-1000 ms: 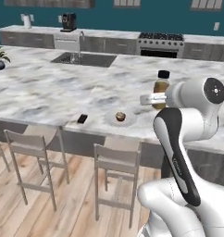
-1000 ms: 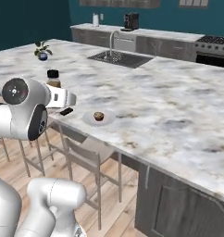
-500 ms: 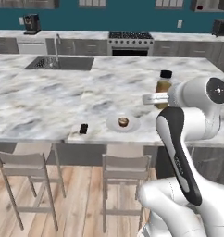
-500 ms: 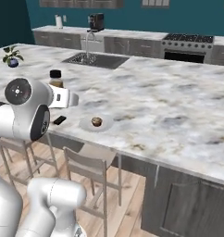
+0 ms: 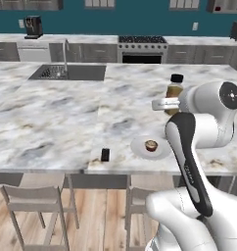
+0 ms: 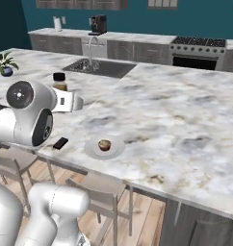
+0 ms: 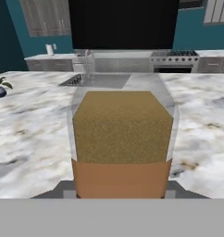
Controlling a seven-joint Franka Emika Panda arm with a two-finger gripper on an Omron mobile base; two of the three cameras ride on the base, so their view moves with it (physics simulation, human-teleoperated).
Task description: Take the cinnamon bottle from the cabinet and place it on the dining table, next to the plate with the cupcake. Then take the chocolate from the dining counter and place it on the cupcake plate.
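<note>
The jaws grip the bottle [image 5: 174, 91], holding it upright above the marble table [image 5: 52, 122], on the near side of the plate [image 5: 140, 149]. The plate lies near the table's front edge and carries the cupcake [image 5: 151, 145]. The chocolate [image 5: 105, 155] lies flat on the table, just left of the plate.

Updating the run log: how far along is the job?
Done: the bottle is out of the cabinet, held upright by the pincer above the table. In hand: carrying it toward the plate with the cupcake. Left: set it down beside the plate, then move the chocolate, lying left of the plate, onto it.
</note>
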